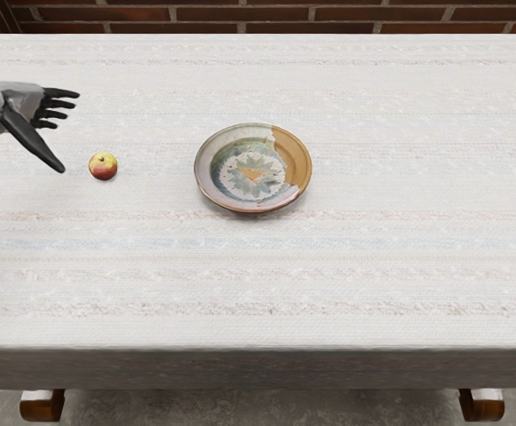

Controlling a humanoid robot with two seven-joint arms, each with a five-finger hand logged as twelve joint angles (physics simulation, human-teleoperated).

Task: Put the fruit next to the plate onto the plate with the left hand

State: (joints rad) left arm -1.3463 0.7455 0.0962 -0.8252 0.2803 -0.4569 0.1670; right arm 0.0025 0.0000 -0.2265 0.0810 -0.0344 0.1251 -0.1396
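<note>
Sitting on the table (pixel 373 266), the small apple (pixel 103 166) is red and yellow; our left hand (pixel 25 108) spreads its fingers (pixel 59 92), empty.

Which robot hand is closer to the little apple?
Left. The left hand hovers just beside the apple, on the side away from the plate, with its fingers spread and not touching it. The right hand is not in the picture at all.

A small red-and-yellow apple (pixel 103 166) lies well apart at nine o'clock of the round glazed plate (pixel 295 158), which sits flat, part brown-rimmed
</note>
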